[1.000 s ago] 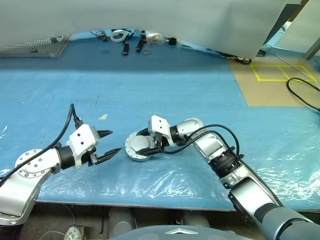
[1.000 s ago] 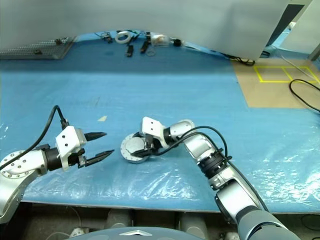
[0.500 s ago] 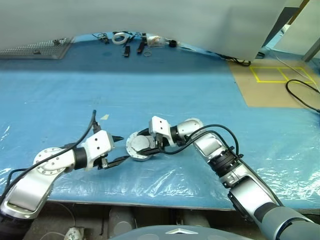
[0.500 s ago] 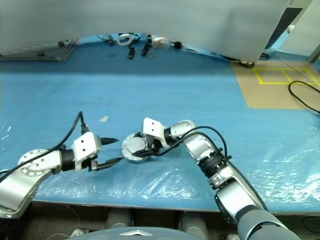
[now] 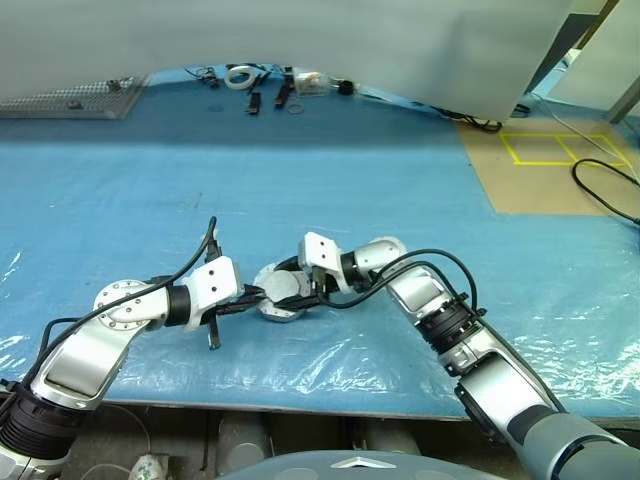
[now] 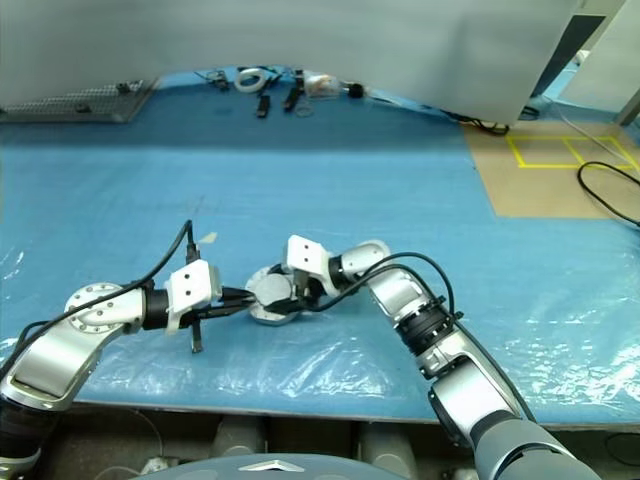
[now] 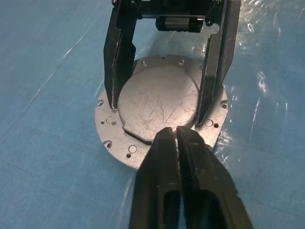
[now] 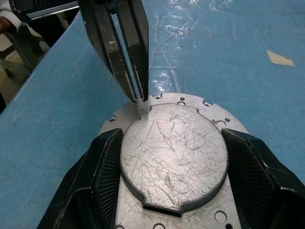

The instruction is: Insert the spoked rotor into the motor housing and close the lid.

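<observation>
My left gripper (image 7: 171, 130) has its fingers clenched together on nothing, tips touching the edge of the lid (image 7: 157, 102) at the plate's 9 o'clock side. My right gripper (image 8: 171, 162) has its fingers (image 8: 102, 171) grasping that plain grey lid from either side. The lid lies on the motor housing's (image 7: 213, 102) holed flange, resting on the blue tabletop (image 5: 330, 170) under clear plastic sheeting (image 5: 330, 355).
</observation>
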Motion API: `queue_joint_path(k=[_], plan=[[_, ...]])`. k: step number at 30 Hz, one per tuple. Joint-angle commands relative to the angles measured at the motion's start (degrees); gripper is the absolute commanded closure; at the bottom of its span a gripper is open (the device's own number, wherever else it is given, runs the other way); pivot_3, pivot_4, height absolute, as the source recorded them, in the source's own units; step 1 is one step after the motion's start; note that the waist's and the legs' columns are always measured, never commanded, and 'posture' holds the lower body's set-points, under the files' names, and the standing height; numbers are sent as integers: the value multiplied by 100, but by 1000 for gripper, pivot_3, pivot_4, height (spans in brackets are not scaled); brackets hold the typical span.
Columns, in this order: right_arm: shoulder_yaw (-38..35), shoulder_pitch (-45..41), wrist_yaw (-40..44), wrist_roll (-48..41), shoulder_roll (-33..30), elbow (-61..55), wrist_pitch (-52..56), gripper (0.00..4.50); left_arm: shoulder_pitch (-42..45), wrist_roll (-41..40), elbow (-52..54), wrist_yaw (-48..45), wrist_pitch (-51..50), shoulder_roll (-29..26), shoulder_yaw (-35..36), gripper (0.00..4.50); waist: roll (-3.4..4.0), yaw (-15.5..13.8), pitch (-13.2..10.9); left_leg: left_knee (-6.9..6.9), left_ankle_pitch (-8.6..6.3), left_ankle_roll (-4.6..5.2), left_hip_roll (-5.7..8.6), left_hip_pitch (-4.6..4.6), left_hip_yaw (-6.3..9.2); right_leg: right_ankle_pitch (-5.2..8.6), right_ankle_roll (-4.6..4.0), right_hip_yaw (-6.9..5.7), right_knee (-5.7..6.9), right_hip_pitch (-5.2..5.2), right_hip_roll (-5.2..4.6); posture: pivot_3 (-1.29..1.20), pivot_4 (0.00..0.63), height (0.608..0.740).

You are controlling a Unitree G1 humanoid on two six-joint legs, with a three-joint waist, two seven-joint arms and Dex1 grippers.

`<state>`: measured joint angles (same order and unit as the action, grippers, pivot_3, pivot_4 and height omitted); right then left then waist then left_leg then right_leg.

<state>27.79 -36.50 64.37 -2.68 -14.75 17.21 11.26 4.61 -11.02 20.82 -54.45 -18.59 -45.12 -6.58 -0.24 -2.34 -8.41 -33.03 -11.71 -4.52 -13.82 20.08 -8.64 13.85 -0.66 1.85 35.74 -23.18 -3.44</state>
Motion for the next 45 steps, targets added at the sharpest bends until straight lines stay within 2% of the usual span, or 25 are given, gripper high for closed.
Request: queue_joint_path(k=[1, 10, 25, 26, 29, 32, 35, 45], plan=[[163, 234, -156, 375, -188, 333, 171, 1543, 219, 216, -111, 135, 86, 61, -85, 4448, 0, -3, 0, 1, 0, 0, 0, 0, 0, 0, 0, 0, 0, 0, 0, 0, 150, 740], [162, 227, -204, 401, -175, 398, 135, 1543, 419, 567, -331, 204, 175, 353, -439, 4448, 19, -18, 12, 4, 0, 0, 6, -1, 0, 0, 1, 0, -4, 4, -7, 0, 150, 740], [131, 232, -240, 356, -127, 410, 8, 1543, 324, 687, -300, 40, 167, 319, -596, 4448, 35, -15, 25, 33, -1, 1, 10, -3, -1, 3, 4, 0, -26, 3, -7, 0, 150, 740], [113, 230, -227, 326, -116, 404, 24, 824, 329, 694, -299, 41, 171, 319, -596, 4500, 35, -16, 25, 34, -1, 1, 10, -3, -1, 3, 4, 0, -26, 3, -8, 0, 150, 740], [61, 206, -98, 161, -98, 290, 363, 17, 346, 696, -302, 33, 173, 320, -587, 4500, 38, -24, 26, 38, -1, 1, 12, 1, -1, 5, 6, -1, -35, 1, -9, 0, 150, 740], [-186, 82, 61, -225, -56, 33, 1030, 17, 391, 698, -332, 26, 171, 319, -565, 4500, 40, -30, 27, 51, -1, 1, 15, 7, -4, 6, 8, -1, -58, 2, -10, 0, 150, 740], [-336, -50, 70, -280, -152, -119, 1108, 17, 427, 724, -362, 22, 208, 322, -580, 4500, 40, -35, 27, 72, 0, 0, 15, 15, -7, 6, 10, -9, -93, 4, -9, 0, 150, 740], [-652, -94, 388, -779, -839, -1490, 1729, 17, 513, 723, -446, 47, 237, 392, -589, 4500, 41, -66, 24, 85, 1, -4, 12, 58, -4, -10, 37, -19, -98, -24, -4, 0, 150, 740]])
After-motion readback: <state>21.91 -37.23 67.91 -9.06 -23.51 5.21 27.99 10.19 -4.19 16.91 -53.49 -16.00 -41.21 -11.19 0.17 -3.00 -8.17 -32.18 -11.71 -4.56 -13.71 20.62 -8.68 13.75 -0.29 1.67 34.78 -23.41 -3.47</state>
